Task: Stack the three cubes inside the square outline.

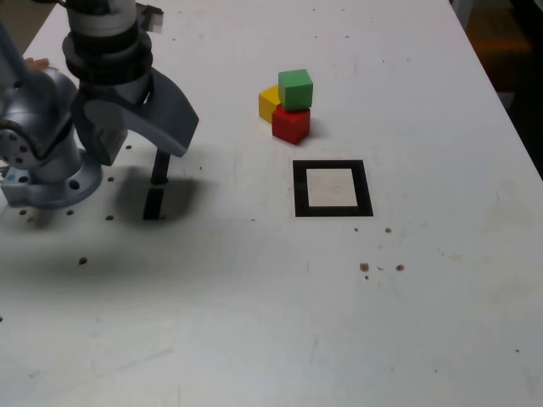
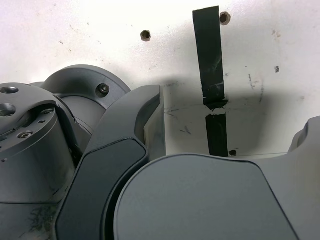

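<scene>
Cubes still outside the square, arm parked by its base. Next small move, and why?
Probably swing the open gripper toward the green cube. It sits on top of the red cube and yellow cube, so it must come off first; the square outline is empty.

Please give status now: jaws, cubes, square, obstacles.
Gripper jaws open, empty. Three cubes clustered, green on top, outside square outline. Path clear.

No readable text, labels, brand marks or numbers in either view. The grey robot arm housing [image 1: 127, 102] carries no legible marking, and the white tabletop [image 1: 254, 322] is blank too (only plain black tape and small holes on it, no printing).
</scene>
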Tool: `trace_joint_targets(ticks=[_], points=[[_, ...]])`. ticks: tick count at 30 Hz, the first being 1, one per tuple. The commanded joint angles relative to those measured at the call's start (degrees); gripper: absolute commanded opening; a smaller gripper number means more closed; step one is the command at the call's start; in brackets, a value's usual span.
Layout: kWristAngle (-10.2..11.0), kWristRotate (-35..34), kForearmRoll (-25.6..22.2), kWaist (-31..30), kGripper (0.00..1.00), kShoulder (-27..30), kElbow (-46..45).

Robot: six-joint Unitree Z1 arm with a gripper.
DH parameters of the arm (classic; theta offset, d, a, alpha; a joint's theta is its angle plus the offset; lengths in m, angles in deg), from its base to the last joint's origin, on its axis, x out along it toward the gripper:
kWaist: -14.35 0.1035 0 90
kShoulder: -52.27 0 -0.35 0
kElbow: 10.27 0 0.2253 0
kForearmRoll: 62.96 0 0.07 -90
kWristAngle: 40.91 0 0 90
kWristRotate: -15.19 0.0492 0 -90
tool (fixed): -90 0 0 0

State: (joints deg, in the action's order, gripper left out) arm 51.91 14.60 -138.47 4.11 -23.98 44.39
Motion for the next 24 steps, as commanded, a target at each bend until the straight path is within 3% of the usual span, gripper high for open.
trace_joint_targets(ticks=[1,5,10,19,24], points=[[0.09,0.06,-0.18,0.14,1.0,0.32,0.79],[0.65,0.08,-1.02,0.27,1.0,0.04,4.24],[1.7,1.45,-5.2,2.53,1.0,-2.68,14.94],[3.19,5.08,-14.91,9.11,0.98,-13.9,38.51],[4.49,6.85,-15.86,15.81,0.97,-19.3,43.01]])
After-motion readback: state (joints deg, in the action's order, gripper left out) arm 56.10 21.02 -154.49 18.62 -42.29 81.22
